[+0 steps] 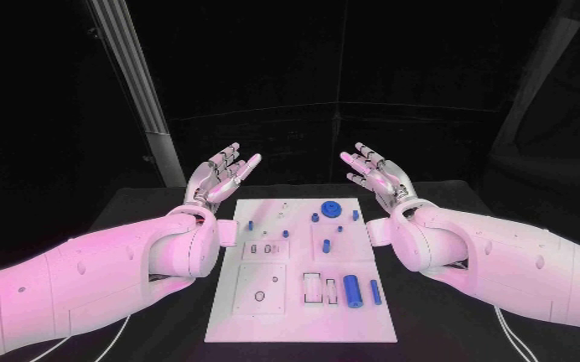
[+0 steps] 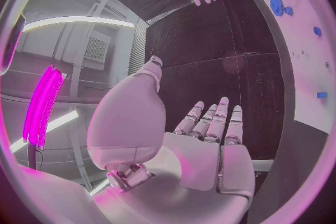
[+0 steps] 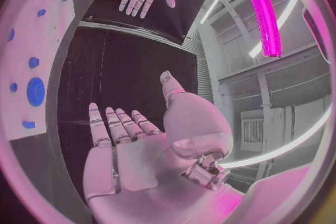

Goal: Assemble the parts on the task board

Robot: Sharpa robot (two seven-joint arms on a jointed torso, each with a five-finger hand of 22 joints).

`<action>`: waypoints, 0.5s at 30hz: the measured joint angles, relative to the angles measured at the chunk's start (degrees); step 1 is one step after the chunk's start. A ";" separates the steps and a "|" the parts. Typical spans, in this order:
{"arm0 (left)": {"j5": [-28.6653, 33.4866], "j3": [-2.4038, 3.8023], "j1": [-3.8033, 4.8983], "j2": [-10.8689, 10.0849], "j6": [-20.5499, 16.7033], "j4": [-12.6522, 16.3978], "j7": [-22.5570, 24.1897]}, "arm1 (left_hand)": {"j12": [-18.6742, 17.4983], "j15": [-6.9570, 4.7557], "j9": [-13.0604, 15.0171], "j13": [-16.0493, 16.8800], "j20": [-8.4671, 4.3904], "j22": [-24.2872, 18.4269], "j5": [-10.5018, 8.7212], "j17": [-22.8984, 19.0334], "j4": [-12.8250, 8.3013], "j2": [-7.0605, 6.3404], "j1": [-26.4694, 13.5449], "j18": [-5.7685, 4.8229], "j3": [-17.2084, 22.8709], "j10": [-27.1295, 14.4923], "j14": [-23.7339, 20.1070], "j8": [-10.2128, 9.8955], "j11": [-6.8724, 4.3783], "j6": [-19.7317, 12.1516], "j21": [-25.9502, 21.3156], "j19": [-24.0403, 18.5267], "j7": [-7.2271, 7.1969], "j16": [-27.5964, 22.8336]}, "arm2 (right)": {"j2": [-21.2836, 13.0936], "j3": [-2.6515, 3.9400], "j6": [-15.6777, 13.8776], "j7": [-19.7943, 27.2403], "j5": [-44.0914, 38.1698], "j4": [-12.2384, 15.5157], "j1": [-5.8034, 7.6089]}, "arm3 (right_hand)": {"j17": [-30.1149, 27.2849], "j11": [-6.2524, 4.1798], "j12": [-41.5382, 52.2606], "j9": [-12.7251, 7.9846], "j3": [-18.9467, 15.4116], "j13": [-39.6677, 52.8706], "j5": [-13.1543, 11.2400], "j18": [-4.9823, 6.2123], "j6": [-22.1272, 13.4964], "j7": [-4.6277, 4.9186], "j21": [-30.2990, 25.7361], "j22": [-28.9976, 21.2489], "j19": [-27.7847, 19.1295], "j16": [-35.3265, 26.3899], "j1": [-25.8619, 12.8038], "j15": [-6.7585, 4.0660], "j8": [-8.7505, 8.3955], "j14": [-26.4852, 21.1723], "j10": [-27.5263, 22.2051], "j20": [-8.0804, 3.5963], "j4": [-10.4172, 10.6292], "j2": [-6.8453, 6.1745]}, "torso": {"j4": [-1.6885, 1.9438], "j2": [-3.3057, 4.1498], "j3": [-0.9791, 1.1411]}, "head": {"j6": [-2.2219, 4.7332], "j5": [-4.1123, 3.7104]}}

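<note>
— What are you seeing from your end?

— I'm looking down at the board [image 1: 302,320], which is lying flat in the middle of the black table [image 1: 157,203], between the two arms. The blue parts are sitting on it: a round gear [image 1: 330,208] near the far edge, a fat cylinder [image 1: 352,291] standing out near the near right corner, and a thin bar [image 1: 375,292] just beside it on the right. A few smaller blue pieces are scattered over the far half; I'm not making out their shapes.

— And the hands?

— The left hand [image 1: 221,174] is hanging above the table beyond the board's far left corner, palm turned inward, fingers [image 2: 210,123] stretched out and apart, gripping nothing. The right hand [image 1: 380,173] is mirroring it beyond the far right corner, fingers [image 3: 115,126] likewise spread and empty. Neither is touching the board or any part.

— Are the wrist cameras agreeing?

— Yes. From the left wrist I'm seeing its own open palm over bare table, the board's edge with the gear off to one side, and the right hand facing it across the gap. The right wrist is showing the same from its side.
</note>
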 measured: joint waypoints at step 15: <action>0.80 -0.01 -0.09 -1.58 2.33 -0.62 1.24 | 1.64 2.09 0.89 0.90 1.27 1.95 -0.22 2.07 0.67 3.04 3.54 0.51 3.03 8.95 14.78 1.62 2.61 7.80 3.49 9.47 0.50 3.87 | -1.48 -0.07 9.34 -2.06 -10.40 -5.35 0.45 | 2.79 1.02 8.31 3.56 3.18 2.99 0.42 7.17 30.57 2.37 9.88 4.24 28.36 8.47 14.63 -0.72 7.15 38.43 37.10 0.29 -10.39 0.67 | -0.03 0.13 -0.09 | -0.46 -0.25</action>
